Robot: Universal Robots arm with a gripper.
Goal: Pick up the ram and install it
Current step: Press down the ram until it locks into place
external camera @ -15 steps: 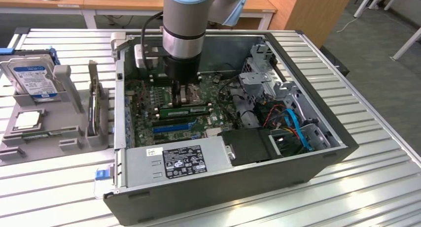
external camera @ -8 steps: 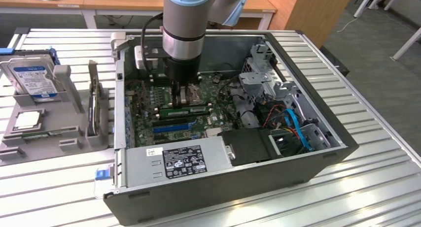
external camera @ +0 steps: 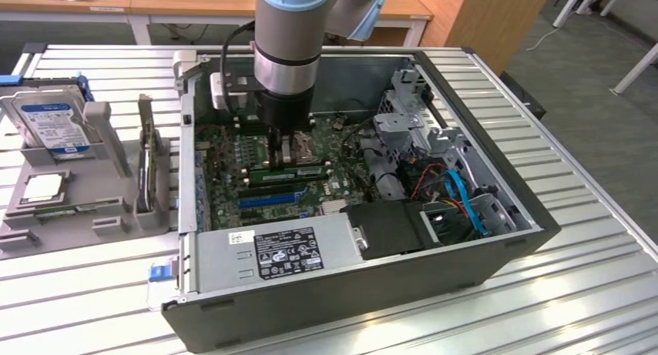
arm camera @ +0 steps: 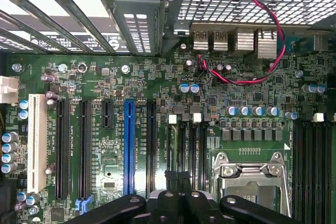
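Observation:
The ram [external camera: 289,172], a long green stick with black chips, stands on edge in a memory slot on the motherboard [external camera: 231,159] inside the open computer case [external camera: 494,251]. My gripper [external camera: 283,158] reaches straight down into the case. Its dark fingers are shut and end right at the middle of the ram's top edge. I cannot tell whether they clamp it or only touch it. In the wrist view the shut gripper [arm camera: 176,181] hangs over the memory slots [arm camera: 185,148], between the blue expansion slot [arm camera: 129,145] and the processor socket [arm camera: 249,174].
A grey fixture [external camera: 113,224] beside the case, on the exterior view's left, holds a hard drive [external camera: 52,124], an upright expansion card [external camera: 149,170], a square silver chip [external camera: 41,187] and a thin green strip [external camera: 57,211]. The power supply [external camera: 277,251] and drive cage [external camera: 411,120] crowd the case.

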